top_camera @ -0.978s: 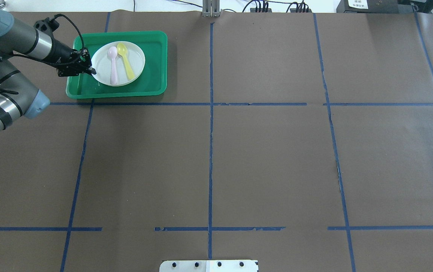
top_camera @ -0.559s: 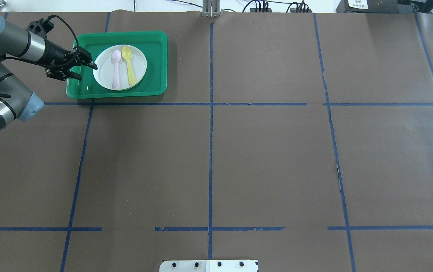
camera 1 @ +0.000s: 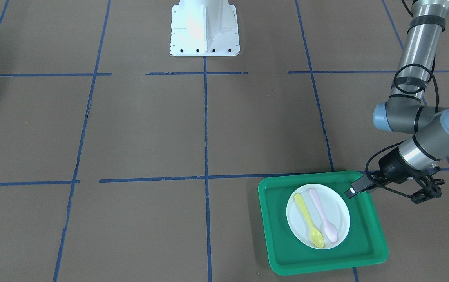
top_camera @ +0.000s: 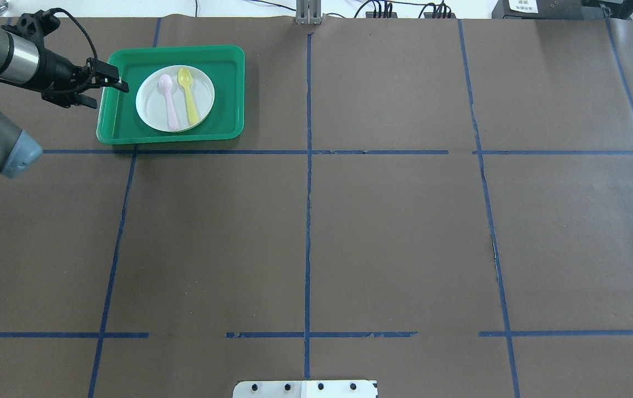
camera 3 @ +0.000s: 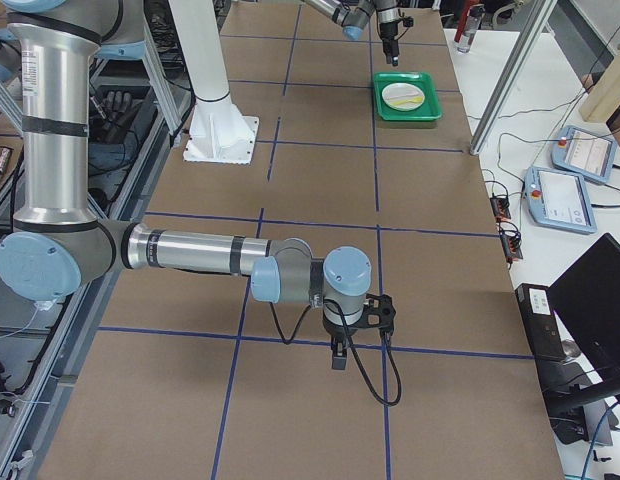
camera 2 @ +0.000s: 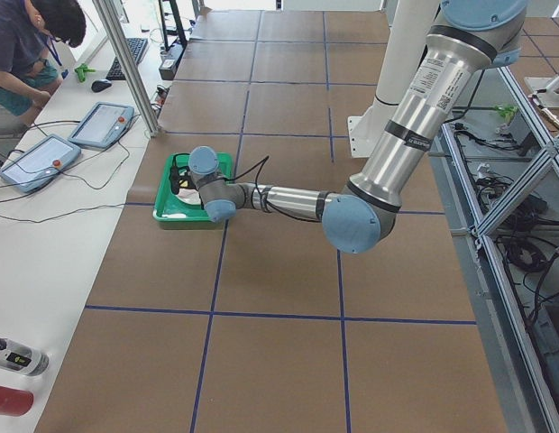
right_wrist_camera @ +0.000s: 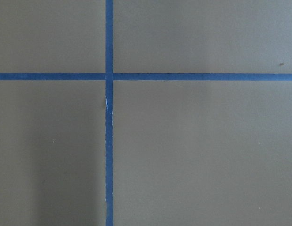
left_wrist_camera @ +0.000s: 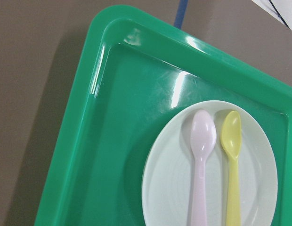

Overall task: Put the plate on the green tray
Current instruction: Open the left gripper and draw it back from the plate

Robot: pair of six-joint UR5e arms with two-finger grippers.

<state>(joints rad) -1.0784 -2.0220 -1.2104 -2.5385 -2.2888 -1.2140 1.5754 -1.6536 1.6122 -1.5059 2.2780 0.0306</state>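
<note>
The small white plate lies flat on the green tray at the far left of the table. A pink spoon and a yellow spoon lie on it. My left gripper is open and empty over the tray's left lip, clear of the plate. In the front view the left gripper hangs by the tray corner, beside the plate. The left wrist view shows the plate and tray, no fingers. My right gripper hovers far away over bare table; it is open.
Brown paper with blue tape lines covers the table. The robot's white base stands at the near edge. Teach pendants and an operator are beyond the table's far edge.
My left gripper let go of the plate's left rim and drew back to the left, off the plate. The plate now rests flat on the tray.
</note>
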